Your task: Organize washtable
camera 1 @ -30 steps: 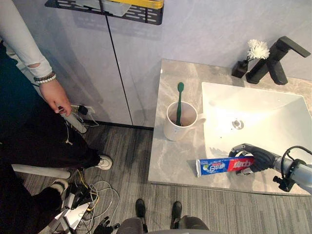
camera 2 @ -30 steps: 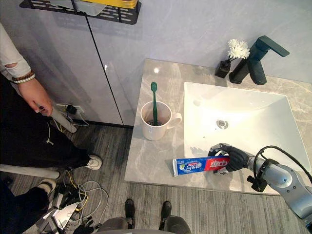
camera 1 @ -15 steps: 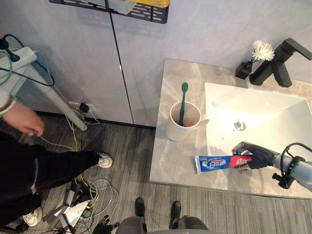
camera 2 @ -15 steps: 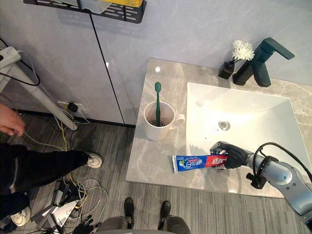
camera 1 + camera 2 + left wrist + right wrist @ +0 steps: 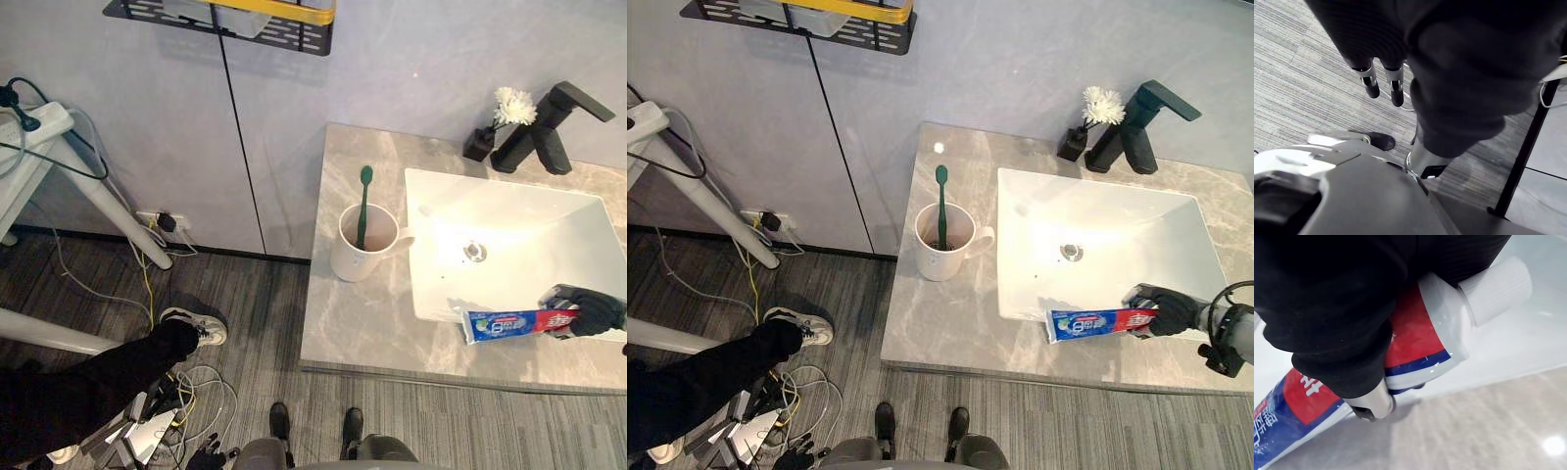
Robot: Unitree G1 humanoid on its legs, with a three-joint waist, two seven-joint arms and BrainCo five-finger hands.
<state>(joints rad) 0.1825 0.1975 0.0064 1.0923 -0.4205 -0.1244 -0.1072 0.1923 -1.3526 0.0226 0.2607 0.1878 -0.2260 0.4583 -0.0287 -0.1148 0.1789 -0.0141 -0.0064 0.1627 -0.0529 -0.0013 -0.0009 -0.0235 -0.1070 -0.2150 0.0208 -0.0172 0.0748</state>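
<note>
My right hand is shut on the red cap end of a blue, white and red toothpaste tube. The tube lies crosswise over the front rim of the white sink, its flat tail pointing left. In the right wrist view the hand's dark cover wraps the tube, and the white cap sticks out past it. A white mug with a green toothbrush stands on the grey marble counter, left of the sink. My left hand hangs over the floor with straight fingers.
A black faucet and a small dark vase with a white flower stand at the back of the counter. A person's leg and shoe are on the floor at the lower left, by white stand legs. A black wall shelf hangs above.
My right hand has carried the toothpaste tube to the right, from the counter's front to the sink's front rim. The person has drawn back to the lower left.
</note>
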